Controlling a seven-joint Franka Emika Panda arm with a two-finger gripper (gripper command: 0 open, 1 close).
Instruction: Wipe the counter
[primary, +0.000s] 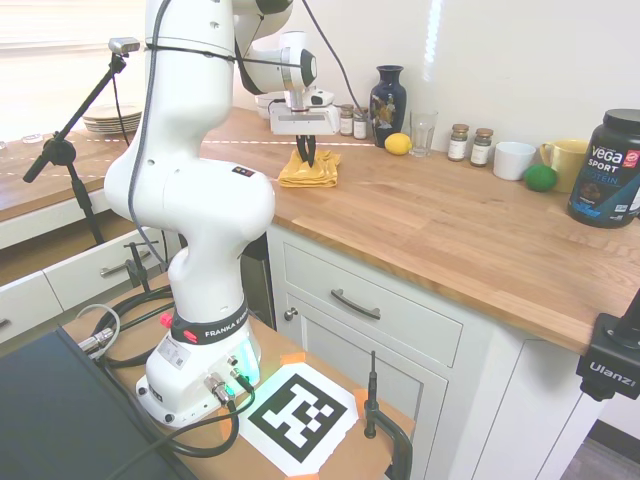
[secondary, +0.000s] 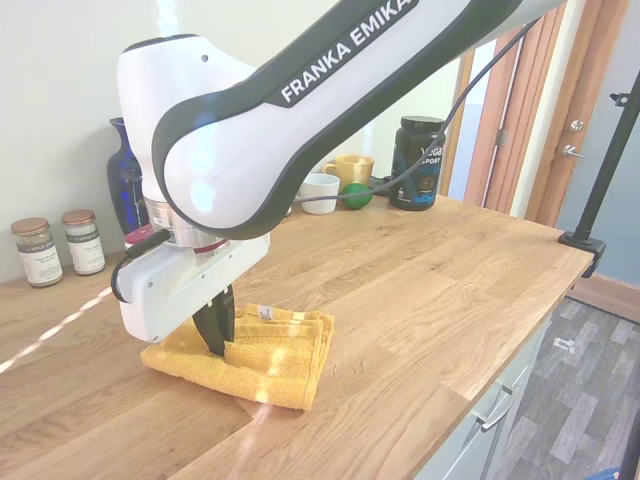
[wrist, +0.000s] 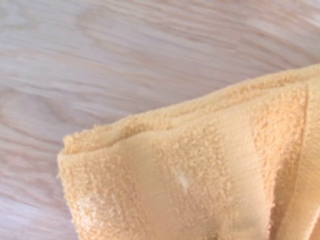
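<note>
Wooden bench (primary: 450, 225) runs long under your arm, its plank top carrying a folded yellow cloth (secondary: 262, 355) near the front edge. Your fingers (secondary: 214, 330) point straight down, drawn together and pressed into the cloth's upper fold, so the bench lies directly beneath them with only cloth between. Behind stand a blue vase (primary: 388, 92), jars (secondary: 55, 247) and a lemon (primary: 398, 144).

The white arm (primary: 190, 190) is raised from its base, bent over at the top and reached out across the worktop. The wrist is turned straight down. The gripper (secondary: 216, 335) is held vertical, its dark fingers (primary: 307, 155) drawn close together and pressed down at their tips.
</note>
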